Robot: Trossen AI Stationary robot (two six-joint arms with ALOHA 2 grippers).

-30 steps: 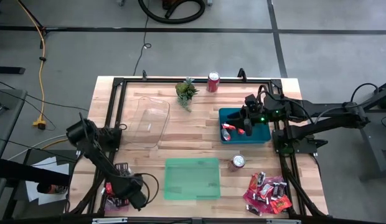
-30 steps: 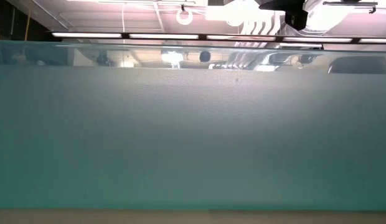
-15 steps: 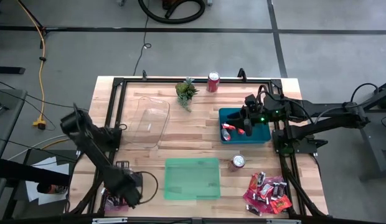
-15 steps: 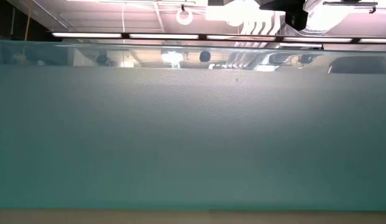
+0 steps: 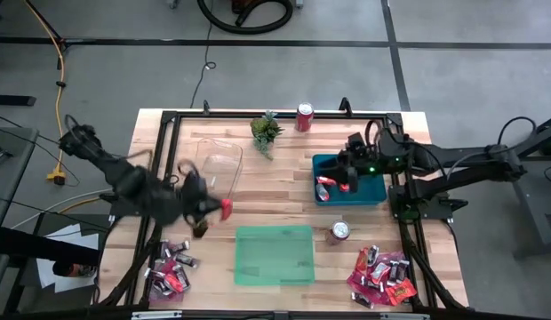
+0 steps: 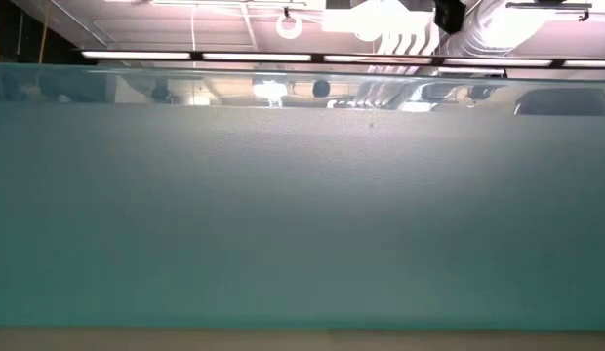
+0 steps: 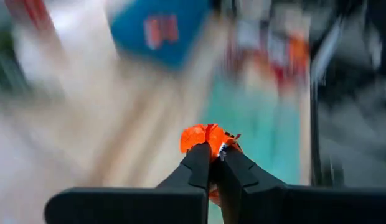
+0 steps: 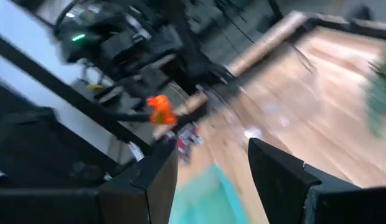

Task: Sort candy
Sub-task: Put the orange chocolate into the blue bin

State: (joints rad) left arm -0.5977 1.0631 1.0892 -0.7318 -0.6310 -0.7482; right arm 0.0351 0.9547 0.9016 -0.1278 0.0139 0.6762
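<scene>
My left gripper (image 5: 219, 210) hangs above the bare wood between the clear tray (image 5: 218, 169) and the green tray (image 5: 274, 256), shut on one bright red-orange candy (image 7: 205, 135). More candy lies in a pile (image 5: 169, 271) at the near left corner and in another pile (image 5: 382, 276) at the near right. A few pieces (image 5: 323, 188) lie in the blue tray (image 5: 369, 190). My right gripper (image 5: 347, 176) hovers over the blue tray, open and with nothing between its fingers (image 8: 155, 174). My left gripper pinches the red-orange candy (image 7: 213, 140) between its two fingertips. The crumpled wrapper sticks out beyond the tips. The fingers slant downward and point toward the table's right side. The candy is lifted clear of the table.
One red soda can (image 5: 304, 116) and a small green plant (image 5: 266, 131) stand at the far edge. A second can (image 5: 339, 233) stands right of the green tray. The green tray's wall (image 6: 302, 214) fills the low view.
My left gripper has risen from the near left candy pile and swung toward the table's middle and far side, turning from pointing down to slanting forward. It carries a red-orange candy, now lifted clear. The pile, hidden under the gripper before, shows again.
</scene>
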